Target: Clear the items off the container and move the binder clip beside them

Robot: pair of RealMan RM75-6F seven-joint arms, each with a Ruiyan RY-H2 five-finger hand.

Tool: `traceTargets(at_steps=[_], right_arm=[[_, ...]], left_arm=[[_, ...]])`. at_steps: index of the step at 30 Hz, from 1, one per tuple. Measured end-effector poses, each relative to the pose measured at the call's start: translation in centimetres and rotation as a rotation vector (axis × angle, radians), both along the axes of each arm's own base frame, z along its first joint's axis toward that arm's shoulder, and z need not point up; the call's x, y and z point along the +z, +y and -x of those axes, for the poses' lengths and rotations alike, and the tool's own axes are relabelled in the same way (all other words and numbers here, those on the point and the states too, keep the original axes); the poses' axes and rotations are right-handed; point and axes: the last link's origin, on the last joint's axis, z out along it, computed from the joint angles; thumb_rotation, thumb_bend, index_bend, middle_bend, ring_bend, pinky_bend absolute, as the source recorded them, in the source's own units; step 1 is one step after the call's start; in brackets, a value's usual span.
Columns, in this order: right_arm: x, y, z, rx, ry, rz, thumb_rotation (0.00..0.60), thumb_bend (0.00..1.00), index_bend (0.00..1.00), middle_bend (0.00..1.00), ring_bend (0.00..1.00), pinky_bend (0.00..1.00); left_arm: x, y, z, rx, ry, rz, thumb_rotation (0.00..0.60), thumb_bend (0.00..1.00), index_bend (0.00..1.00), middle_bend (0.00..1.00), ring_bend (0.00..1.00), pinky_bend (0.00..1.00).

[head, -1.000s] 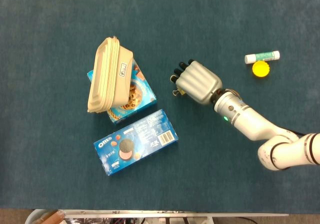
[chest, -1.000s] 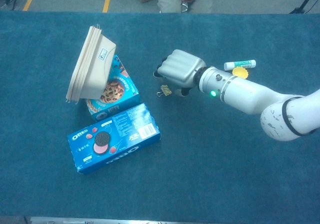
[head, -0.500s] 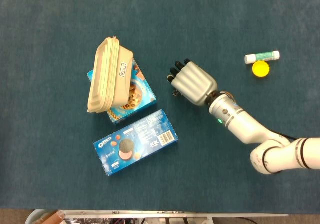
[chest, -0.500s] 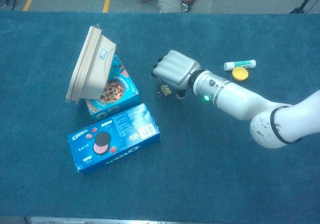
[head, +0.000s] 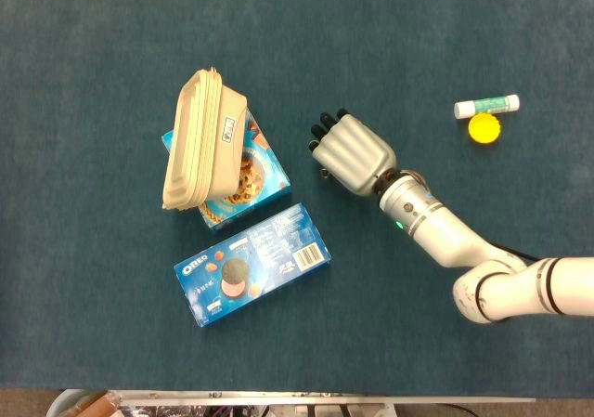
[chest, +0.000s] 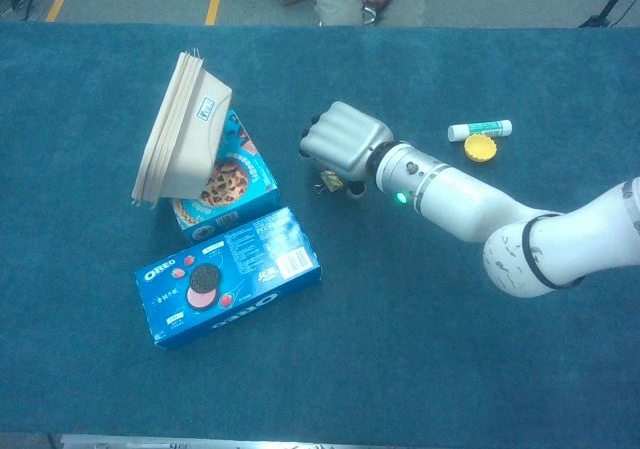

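Your right hand (head: pixel 351 154) sits knuckles-up over the binder clip (chest: pixel 330 180), fingers curled down around it. Chest view shows the clip peeking out under the palm, touching the blue table (head: pixel 418 27); whether you actually have it pinched, can't tell. Left hand isn't in either view.

The beige container (head: pixel 200 140) stands tilted on its edge, leaning on the cookie box (head: pixel 243 180), at 9 o'clock from your hand, near but apart. The Oreo box (head: pixel 252 264) lies flat at 7 o'clock from the hand, just beside the cookie box.

Glue stick (head: pixel 486 106) and yellow cap (head: pixel 484 127) touch each other, well apart at 2 o'clock from the hand.
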Motion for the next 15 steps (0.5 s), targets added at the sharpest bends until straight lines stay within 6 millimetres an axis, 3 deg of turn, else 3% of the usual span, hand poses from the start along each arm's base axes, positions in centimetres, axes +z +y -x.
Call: traceTargets(at_steps=[15], right_arm=[[-0.45,-0.42,-0.33,-0.003,0.028,0.01,0.6,0.1,0.47,0.33,0.24,0.4]], left_arm=[[0.05,-0.04,0.23,0.004,-0.001,0.0,0.6,0.39,0.19,0.12,0.06,0.04]])
